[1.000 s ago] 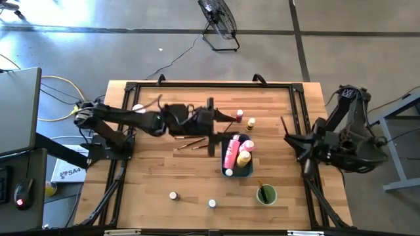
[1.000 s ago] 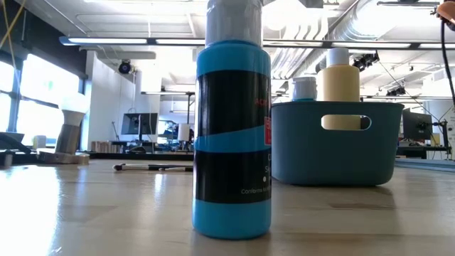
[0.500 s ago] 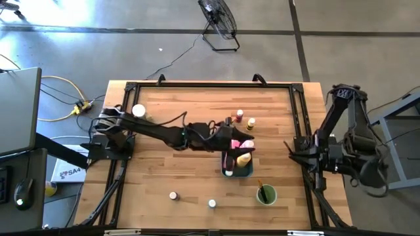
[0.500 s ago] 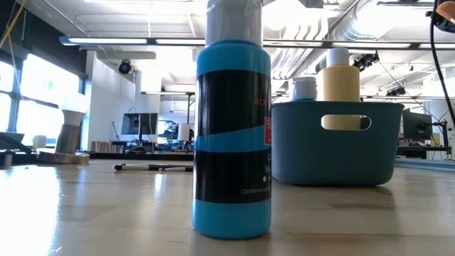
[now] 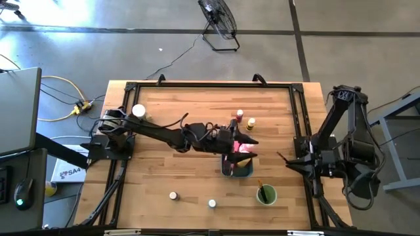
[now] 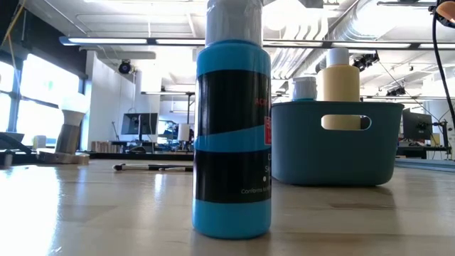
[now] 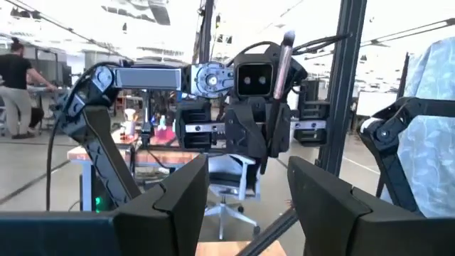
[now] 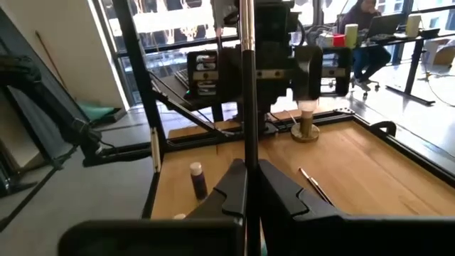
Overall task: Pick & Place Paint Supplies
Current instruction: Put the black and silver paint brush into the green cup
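Two arms are at the table. The left arm reaches from its base on the left across the middle, and the left gripper (image 5: 248, 145) hangs over the blue-grey tray (image 5: 231, 172), right of centre. Its fingers (image 7: 186, 190) stand apart, and the wrist view shows nothing between them. Just under it, a pink bottle (image 5: 243, 149) shows in the tray. In the low view a yellow bottle (image 6: 341, 83) stands upright in the tray beside a smaller pale-capped bottle (image 6: 304, 87).

The right arm is folded at the table's right edge. The right gripper (image 5: 287, 159) points inward, well apart from the tray. Its jaws are pressed together on a thin paintbrush (image 8: 246, 85), which stands upright across the fingers, bristle end up.

Two small jars (image 5: 240, 116) (image 5: 251, 122) stand close together on the wood just beyond the tray's far side. Two more pale-capped jars (image 5: 173, 195) (image 5: 211, 204) stand near the front edge, left of the green cup (image 5: 272, 195). The cup sits on the near side of the tray, with a brush (image 5: 262, 190) leaning in it. A blue bottle (image 6: 231, 135) stands upright closest to the low camera. Behind it, another brush (image 6: 153, 167) lies flat on the table, left of the tray. A white-topped object (image 5: 138, 111) stands at the far left.
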